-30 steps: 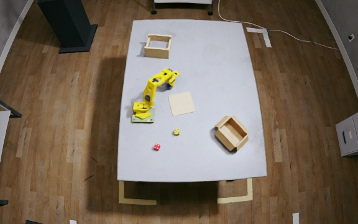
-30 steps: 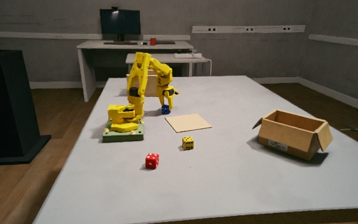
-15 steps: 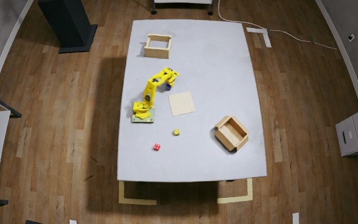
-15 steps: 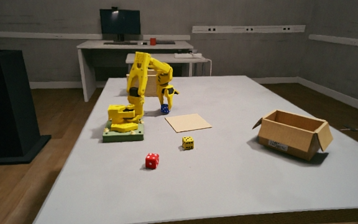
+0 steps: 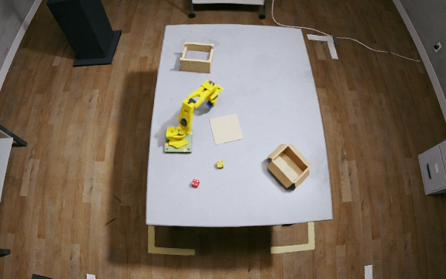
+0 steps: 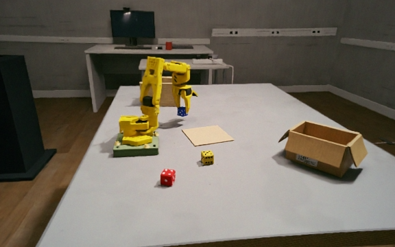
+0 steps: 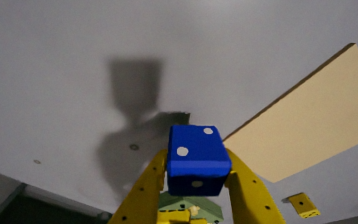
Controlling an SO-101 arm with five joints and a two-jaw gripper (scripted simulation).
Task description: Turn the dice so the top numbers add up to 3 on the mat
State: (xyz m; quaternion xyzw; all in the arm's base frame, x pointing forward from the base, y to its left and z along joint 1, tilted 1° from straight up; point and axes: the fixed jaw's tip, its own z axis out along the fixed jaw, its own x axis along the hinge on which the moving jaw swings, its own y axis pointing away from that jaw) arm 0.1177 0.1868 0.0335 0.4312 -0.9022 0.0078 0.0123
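Note:
My gripper (image 5: 211,103) (image 6: 183,109) (image 7: 198,159) is shut on the blue die (image 5: 210,105) (image 6: 182,112) (image 7: 200,162), held above the table short of the mat. In the wrist view one blue face shows two white pips, and the face below it shows one. The square tan mat (image 5: 226,129) (image 6: 208,136) (image 7: 310,120) has no die on it. The yellow die (image 5: 220,164) (image 6: 207,158) (image 7: 305,205) sits flat on the table, several pips on top. The red die (image 5: 195,183) (image 6: 167,178) sits flat nearer the front, several pips on top and one on a side.
An open cardboard box (image 5: 289,167) (image 6: 315,147) stands to the right of the dice. A wooden frame (image 5: 196,66) (image 6: 167,97) stands at the back left, behind the arm in the exterior view. The arm's green base (image 5: 178,149) (image 6: 136,151) is left of the mat.

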